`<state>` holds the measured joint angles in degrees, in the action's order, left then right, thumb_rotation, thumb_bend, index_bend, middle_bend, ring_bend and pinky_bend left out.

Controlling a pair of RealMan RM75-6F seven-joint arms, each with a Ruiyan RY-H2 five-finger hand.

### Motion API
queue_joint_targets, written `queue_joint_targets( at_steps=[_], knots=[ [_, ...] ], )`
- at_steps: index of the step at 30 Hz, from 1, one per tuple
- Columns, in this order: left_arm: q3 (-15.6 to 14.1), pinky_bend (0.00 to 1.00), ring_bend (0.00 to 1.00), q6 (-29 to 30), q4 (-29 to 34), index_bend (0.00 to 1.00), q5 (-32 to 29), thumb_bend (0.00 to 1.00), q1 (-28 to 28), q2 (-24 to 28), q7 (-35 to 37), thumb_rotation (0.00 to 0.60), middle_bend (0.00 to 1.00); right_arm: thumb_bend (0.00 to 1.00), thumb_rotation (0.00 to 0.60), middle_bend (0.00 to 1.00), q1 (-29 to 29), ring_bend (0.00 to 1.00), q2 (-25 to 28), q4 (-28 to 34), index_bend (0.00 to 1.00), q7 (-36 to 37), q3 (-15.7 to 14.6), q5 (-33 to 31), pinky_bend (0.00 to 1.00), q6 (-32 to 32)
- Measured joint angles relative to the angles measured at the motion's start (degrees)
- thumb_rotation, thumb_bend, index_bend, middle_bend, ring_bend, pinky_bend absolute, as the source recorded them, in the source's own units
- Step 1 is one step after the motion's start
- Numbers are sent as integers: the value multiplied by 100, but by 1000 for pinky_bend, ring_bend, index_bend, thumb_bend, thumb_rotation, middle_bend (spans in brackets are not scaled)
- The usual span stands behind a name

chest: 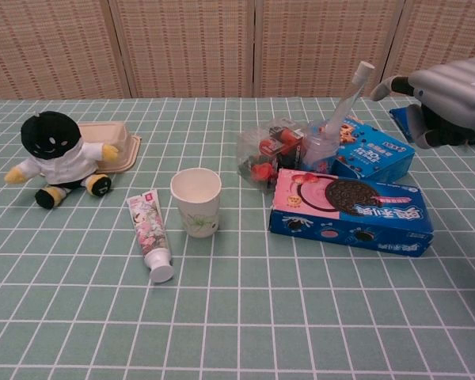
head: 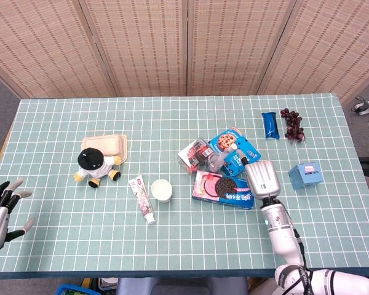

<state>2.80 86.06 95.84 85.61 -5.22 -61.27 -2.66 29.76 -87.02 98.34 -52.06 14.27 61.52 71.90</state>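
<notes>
My right hand (head: 261, 177) hangs over the right end of the pink-and-blue cookie box (head: 223, 187), holding nothing. In the chest view this right hand (chest: 446, 98) floats above the blue cookie box (chest: 371, 150), just right of a toothbrush in a clear bottle (chest: 336, 120); its fingers are apart and bent downward. My left hand (head: 0, 210) is at the table's near left edge with its fingers spread, touching nothing. The nearest thing to it is a black-headed plush toy (head: 95, 165).
A beige lidded container (head: 110, 146) sits behind the plush. A toothpaste tube (head: 142, 198) and a paper cup (head: 162, 189) lie mid-table. A clear pack of red items (head: 194, 154) adjoins the cookie boxes. A small light-blue box (head: 305, 175), a blue snack bar (head: 269, 125) and dark grapes (head: 292, 123) are at right.
</notes>
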Motion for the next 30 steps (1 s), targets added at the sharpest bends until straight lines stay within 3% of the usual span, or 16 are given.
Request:
queue_joint_targets(
  at_steps=[30],
  knots=[
    [0, 296, 80, 51, -26, 357, 67, 267, 25, 24, 103, 600, 144, 837, 600, 1000, 480, 1000, -345, -148, 162, -59, -301, -110, 1000, 102]
  ],
)
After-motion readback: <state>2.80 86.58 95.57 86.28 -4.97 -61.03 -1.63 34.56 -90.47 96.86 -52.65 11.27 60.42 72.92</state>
